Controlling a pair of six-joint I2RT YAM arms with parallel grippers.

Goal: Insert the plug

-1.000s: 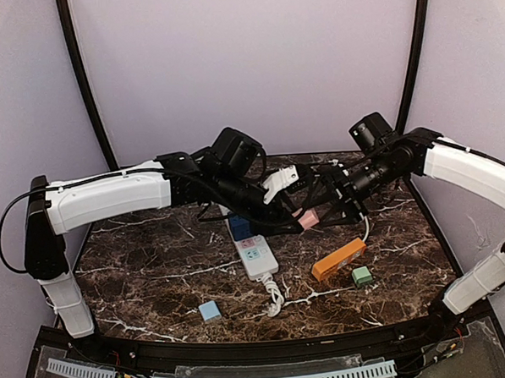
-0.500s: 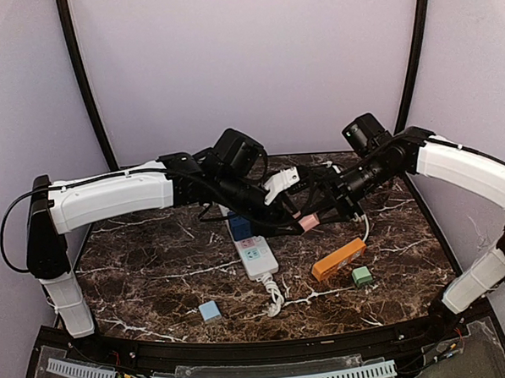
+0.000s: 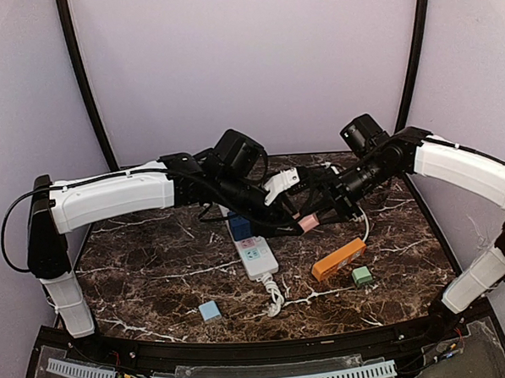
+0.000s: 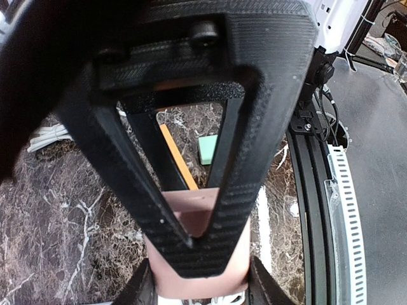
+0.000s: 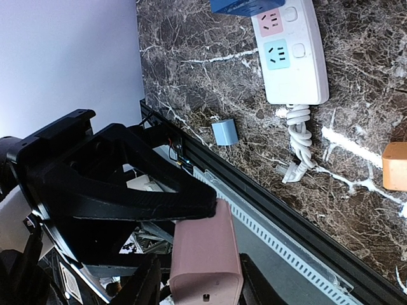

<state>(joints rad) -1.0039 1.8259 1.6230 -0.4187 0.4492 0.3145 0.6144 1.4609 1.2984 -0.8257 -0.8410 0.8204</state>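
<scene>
Passing pink plug (image 5: 206, 257), up-right of power strip (image 3: 256, 255): left tool (image 4: 202, 286), right tool (image 5: 202, 283) both clamp it. Verify right grip square before left opens.

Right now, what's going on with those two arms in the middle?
Both arms have the pink plug: the left gripper and the right gripper are each shut on it, holding it in the air just right of the strip. Looks like a handover between them. The plug is not in a socket yet.
</scene>
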